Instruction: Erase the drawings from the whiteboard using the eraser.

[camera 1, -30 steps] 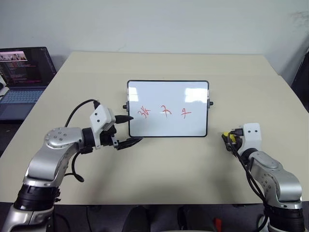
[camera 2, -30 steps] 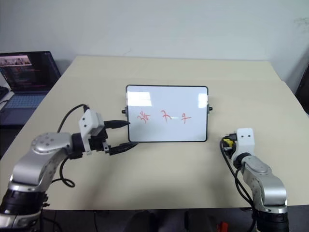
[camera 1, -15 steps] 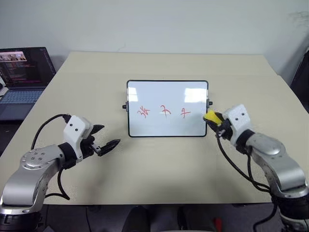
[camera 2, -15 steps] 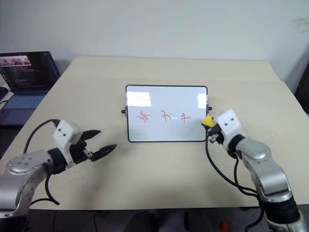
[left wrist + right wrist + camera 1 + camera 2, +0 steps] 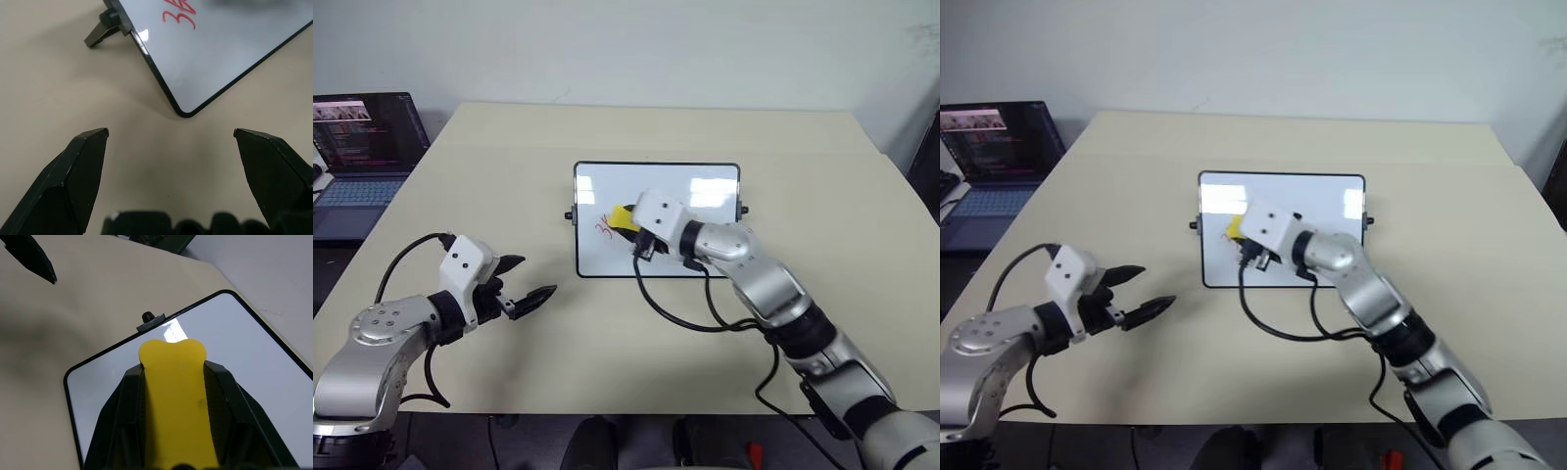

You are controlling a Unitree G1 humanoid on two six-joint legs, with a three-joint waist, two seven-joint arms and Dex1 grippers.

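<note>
Yellow eraser (image 5: 624,216) over whiteboard (image 5: 705,191), beside red drawings (image 5: 603,228).

Whiteboard (image 5: 656,257) propped on beige table (image 5: 607,343)

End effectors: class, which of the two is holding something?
The right end effector, over the whiteboard, is clamped on the yellow eraser; the left end effector is open and empty.

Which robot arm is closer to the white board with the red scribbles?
Right. The right end effector, gripping the yellow eraser, is over the black-framed whiteboard; the left end effector hovers off to its side, open.
</note>
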